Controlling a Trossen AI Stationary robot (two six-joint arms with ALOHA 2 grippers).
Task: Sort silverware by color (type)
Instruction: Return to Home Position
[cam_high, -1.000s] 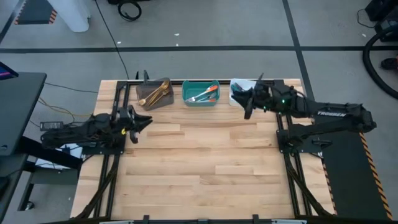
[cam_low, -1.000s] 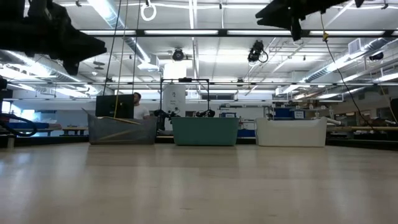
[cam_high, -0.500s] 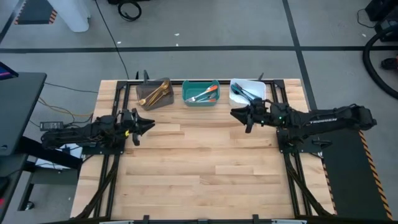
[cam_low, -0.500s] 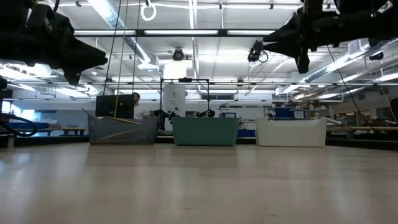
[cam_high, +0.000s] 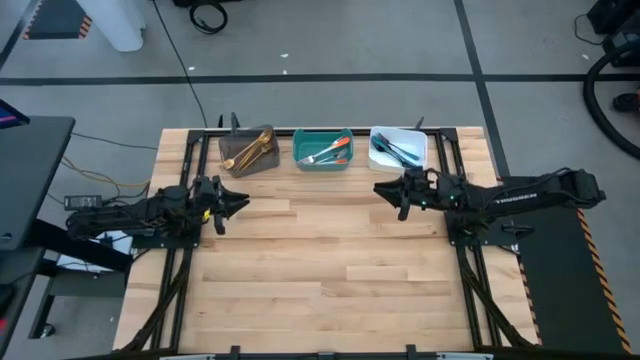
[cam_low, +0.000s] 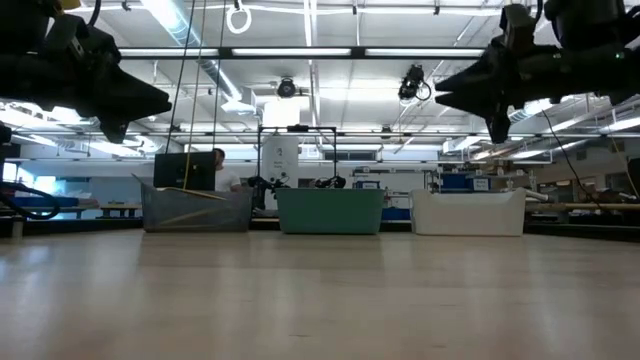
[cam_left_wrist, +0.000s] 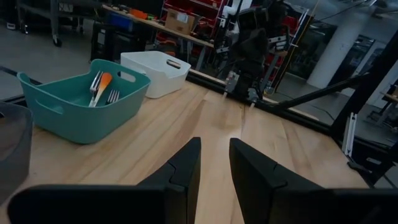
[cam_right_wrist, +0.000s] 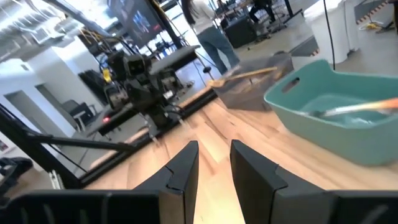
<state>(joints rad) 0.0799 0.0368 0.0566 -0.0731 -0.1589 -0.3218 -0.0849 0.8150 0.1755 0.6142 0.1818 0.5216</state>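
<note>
Wooden counter (cam_high: 320, 260), silverware (cam_high: 335, 152) sitting in three bins (cam_high: 298, 150) along its far edge, left tool (cam_high: 243, 199) and right tool (cam_high: 378, 188) hovering, fingers slightly apart, empty.

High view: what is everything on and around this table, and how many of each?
Table: one, pale wood, under both arms.
Brown bin: one, left end of the row at the table's far edge.
Teal bin: one, middle of the row.
White bin: one, right end of the row.
Gold utensils: a few, exact count unclear, in the brown bin.
Orange-handled utensils: at least two, silver heads, in the teal bin.
Blue-handled utensils: a few, dark blue, in the white bin.
Left gripper: one, dark, open and empty, above the table's left side.
Right gripper: one, dark, open and empty, above the table just in front of the white bin.
</note>
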